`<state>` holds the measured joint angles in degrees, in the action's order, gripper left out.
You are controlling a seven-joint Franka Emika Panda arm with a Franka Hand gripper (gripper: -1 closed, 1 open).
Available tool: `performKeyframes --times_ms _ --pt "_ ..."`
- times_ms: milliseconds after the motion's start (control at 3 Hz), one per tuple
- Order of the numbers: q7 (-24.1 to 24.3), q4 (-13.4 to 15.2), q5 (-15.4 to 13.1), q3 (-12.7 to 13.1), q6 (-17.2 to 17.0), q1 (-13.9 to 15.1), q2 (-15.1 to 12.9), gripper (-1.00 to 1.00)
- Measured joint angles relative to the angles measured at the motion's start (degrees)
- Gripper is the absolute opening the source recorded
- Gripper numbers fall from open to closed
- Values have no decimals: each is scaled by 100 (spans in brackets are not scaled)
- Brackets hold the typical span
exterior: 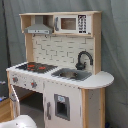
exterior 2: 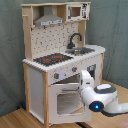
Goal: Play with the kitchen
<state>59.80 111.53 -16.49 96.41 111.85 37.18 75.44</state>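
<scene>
The white and light-wood toy kitchen [exterior: 65, 95] [exterior 2: 37, 85] stands in both exterior views, with a black-red stovetop [exterior: 37, 66] [exterior 2: 52, 59], steel sink [exterior: 72, 75] [exterior 2: 82, 50], black faucet [exterior: 83, 59] [exterior 2: 75, 39] and grey hood [exterior: 39, 29] [exterior 2: 48, 21]. The windowed oven door [exterior 2: 67, 100] stands nearly upright under the knobs. My white arm [exterior 2: 100, 96] reaches in from the second exterior view's right. Its gripper [exterior 2: 86, 78] is up against the door's top right corner, and the wrist hides its tip. Only a white piece of the arm [exterior: 20, 121] shows in the first exterior view.
A toy microwave [exterior: 70, 23] [exterior 2: 76, 11] sits on the top shelf beside the hood. The kitchen stands on a wooden floor [exterior 2: 20, 119] before a grey-green curtain [exterior: 116, 50]. A lower cabinet door [exterior: 61, 106] sits under the sink.
</scene>
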Motion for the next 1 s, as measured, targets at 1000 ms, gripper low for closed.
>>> performKeyframes --times_ms 1000 --pt "-1857 -16 -92 -913 -383 -395 -2 100"
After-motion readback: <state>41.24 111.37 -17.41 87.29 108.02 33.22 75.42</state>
